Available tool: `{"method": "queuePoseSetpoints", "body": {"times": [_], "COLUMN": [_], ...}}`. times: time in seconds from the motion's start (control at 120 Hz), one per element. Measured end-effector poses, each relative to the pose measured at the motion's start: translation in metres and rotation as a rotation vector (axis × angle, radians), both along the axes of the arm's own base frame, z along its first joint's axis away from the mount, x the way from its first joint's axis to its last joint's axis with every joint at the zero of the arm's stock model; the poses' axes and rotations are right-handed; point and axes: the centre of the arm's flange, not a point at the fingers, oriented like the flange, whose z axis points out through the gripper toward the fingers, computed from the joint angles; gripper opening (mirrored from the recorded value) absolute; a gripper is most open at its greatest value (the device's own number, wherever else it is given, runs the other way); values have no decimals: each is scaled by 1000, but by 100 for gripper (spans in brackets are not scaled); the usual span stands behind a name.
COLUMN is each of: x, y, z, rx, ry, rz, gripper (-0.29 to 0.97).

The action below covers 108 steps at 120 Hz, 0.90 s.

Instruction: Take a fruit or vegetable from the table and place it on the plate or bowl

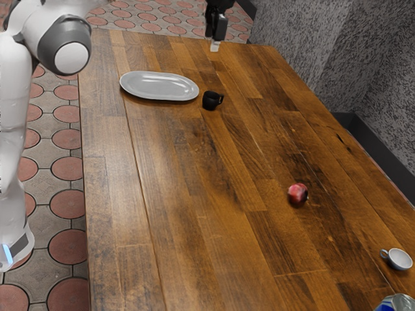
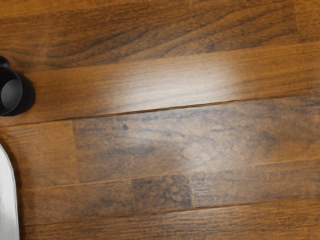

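A small red apple (image 1: 297, 193) lies on the wooden table toward the exterior view's right. A grey oval plate (image 1: 159, 85) rests flat at the far left part of the table, and its pale rim (image 2: 6, 200) also shows in the wrist view. My gripper (image 1: 215, 44) hangs high over the table's far edge, beyond the plate and far from the apple, holding nothing that I can see.
A black mug (image 1: 211, 100) stands just right of the plate and appears from above in the wrist view (image 2: 10, 91). A white cup (image 1: 397, 258) and a blue-grey can (image 1: 395, 302) sit at the near right corner. A grey wall runs along the right.
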Motion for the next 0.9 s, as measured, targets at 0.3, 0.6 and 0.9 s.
{"method": "queuePoseSetpoints", "body": {"times": [0.3,0.6,0.9], "x": [63,92,102], "y": [-180,-225,-234], "z": [-102,-157,-197], "rx": [-138,-161,-163], "ry": [-105,-158,-116], "rz": [-330,-386,-399], "gripper": [66,66,66]}}
